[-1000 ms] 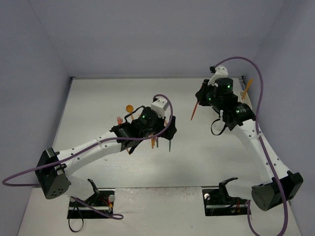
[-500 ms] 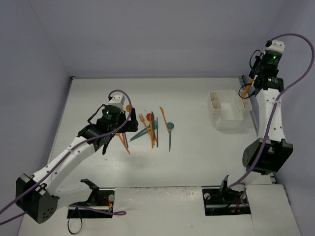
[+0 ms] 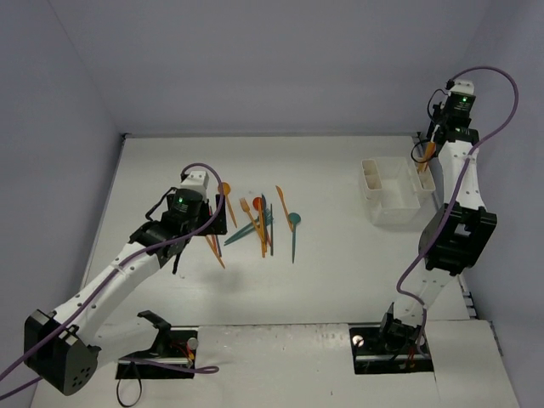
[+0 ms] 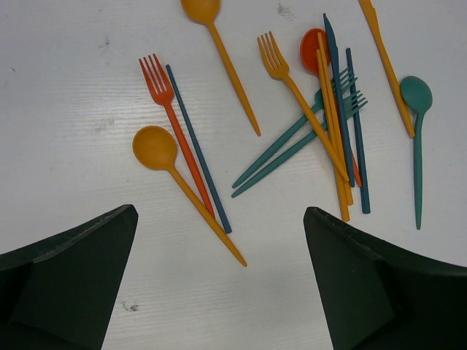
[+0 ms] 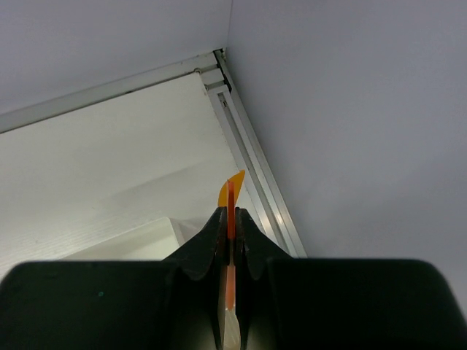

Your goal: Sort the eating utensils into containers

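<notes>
The eating utensils (image 3: 262, 223) lie scattered at the table's middle: orange, red-orange and teal spoons, forks and knives. In the left wrist view an orange spoon (image 4: 156, 146), a red-orange fork (image 4: 156, 73) and a teal spoon (image 4: 417, 92) lie on the white surface. My left gripper (image 3: 197, 236) (image 4: 220, 211) hangs open above the pile's left side, holding nothing. The white containers (image 3: 393, 190) stand at the right. My right gripper (image 3: 427, 151) (image 5: 230, 215) is raised over their right end, shut on a thin orange utensil (image 5: 232, 191) seen edge-on.
A metal rail (image 5: 255, 157) runs along the table's right edge beside the purple wall (image 5: 350, 109), close to the right gripper. A corner of the containers (image 5: 139, 244) shows below the right gripper. Both arm bases sit at the near edge.
My left gripper has pulled back off the pile to its left side and opened fully. My right arm has swung from left of the containers up to the far right corner, still holding the orange utensil.
</notes>
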`<state>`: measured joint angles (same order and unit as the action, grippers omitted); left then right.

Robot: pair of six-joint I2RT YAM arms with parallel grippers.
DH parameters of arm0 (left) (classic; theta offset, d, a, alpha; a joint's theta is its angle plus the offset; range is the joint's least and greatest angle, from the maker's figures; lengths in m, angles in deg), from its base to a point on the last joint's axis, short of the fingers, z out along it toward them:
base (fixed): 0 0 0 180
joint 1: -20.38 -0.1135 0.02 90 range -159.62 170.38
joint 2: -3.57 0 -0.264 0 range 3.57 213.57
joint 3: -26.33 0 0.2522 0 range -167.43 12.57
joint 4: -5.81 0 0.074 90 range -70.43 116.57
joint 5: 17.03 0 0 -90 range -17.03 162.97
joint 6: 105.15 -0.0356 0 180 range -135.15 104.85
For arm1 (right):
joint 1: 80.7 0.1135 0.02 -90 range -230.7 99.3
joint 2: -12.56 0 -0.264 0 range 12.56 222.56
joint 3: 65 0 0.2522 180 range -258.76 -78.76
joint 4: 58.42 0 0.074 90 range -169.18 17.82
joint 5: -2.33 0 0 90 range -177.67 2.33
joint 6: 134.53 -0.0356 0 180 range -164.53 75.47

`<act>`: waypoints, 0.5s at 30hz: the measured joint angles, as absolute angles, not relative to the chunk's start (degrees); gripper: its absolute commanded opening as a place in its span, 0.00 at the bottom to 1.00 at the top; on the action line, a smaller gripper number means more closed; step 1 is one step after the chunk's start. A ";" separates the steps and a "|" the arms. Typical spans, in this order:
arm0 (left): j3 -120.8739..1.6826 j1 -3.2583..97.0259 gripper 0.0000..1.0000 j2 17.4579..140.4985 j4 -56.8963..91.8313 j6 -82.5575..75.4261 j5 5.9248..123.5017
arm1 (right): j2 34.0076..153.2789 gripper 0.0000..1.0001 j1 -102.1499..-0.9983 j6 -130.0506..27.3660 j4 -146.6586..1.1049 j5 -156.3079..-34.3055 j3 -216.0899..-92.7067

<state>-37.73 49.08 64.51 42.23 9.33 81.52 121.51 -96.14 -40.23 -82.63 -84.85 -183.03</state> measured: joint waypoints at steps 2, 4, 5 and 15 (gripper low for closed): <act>-37.73 48.89 0.98 64.61 42.23 9.09 81.75 | 122.59 0.00 -96.21 -39.92 -82.40 -85.45 -183.03; -37.73 48.81 0.97 64.70 42.23 8.95 81.85 | 123.39 0.00 -96.42 -39.82 -82.21 -85.92 -183.03; -37.73 48.81 0.97 64.76 42.22 8.92 81.86 | 123.64 0.00 -96.49 -39.83 -82.06 -86.34 -183.03; -37.73 48.81 0.97 65.50 42.06 8.94 81.42 | 123.93 0.00 -96.70 -39.94 -79.21 -89.27 -182.90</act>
